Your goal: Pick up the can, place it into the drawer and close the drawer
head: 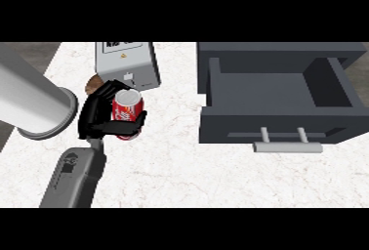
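A red can (128, 111) stands upright at the left of the white marble counter. My left hand (93, 116) is curled round it from the left, thumb across its lower front, and hides much of its side. The grey forearm (73, 177) comes in from the lower left. To the right stands the dark grey drawer (277, 90), pulled open, with nothing showing inside. Its pale bar handle (287, 145) faces the front edge. The can is about a hand's width left of the drawer's front. My right hand shows nowhere.
A grey box with a label (126, 63) stands just behind the can. A brown round thing (92, 86) peeks out behind the hand. A large pale cylinder (29, 93) fills the far left. Bare counter (216, 176) lies in front of the drawer.
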You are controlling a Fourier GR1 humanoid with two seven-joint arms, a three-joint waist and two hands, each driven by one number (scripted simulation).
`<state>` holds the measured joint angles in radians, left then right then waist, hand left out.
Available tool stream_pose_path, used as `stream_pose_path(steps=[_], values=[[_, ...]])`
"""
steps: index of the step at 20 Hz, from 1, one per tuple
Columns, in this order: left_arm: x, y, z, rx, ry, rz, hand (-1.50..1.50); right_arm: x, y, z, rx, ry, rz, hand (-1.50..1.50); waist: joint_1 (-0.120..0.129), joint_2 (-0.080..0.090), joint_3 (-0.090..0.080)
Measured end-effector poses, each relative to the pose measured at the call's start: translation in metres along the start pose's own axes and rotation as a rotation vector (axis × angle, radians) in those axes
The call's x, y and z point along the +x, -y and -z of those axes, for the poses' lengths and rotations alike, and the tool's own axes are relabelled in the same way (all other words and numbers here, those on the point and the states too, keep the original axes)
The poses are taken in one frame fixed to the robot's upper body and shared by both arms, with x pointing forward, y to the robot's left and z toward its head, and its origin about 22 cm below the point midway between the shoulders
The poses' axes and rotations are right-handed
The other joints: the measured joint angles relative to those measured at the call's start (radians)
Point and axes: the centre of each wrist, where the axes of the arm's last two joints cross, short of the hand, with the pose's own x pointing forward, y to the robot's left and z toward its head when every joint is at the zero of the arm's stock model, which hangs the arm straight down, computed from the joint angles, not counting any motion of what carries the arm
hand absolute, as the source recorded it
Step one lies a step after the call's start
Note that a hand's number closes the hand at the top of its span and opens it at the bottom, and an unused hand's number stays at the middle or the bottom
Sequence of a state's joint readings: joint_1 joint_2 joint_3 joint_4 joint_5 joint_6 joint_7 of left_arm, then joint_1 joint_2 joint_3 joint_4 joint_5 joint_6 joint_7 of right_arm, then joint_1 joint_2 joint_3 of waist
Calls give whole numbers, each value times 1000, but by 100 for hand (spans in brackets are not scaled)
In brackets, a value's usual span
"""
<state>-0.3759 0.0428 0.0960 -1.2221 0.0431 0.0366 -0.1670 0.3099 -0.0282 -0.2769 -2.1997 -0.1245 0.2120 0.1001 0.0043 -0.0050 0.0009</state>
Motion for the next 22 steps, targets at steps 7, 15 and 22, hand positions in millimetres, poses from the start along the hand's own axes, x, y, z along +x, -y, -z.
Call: stream_pose_path(steps=[7, 15, 22], values=[[58, 57, 19, -52, 20, 9, 150, 2, 4, -1, -1, 8, 9, -150, -9, 2, -1], [119, 119, 46, -103, 60, 47, 150, -1, -5, -1, -6, 11, 7, -150, -16, 4, -1], [164, 160, 72, -121, 85, 56, 150, 4, -1, 4, -6, 16, 5, -150, -22, 6, 0]])
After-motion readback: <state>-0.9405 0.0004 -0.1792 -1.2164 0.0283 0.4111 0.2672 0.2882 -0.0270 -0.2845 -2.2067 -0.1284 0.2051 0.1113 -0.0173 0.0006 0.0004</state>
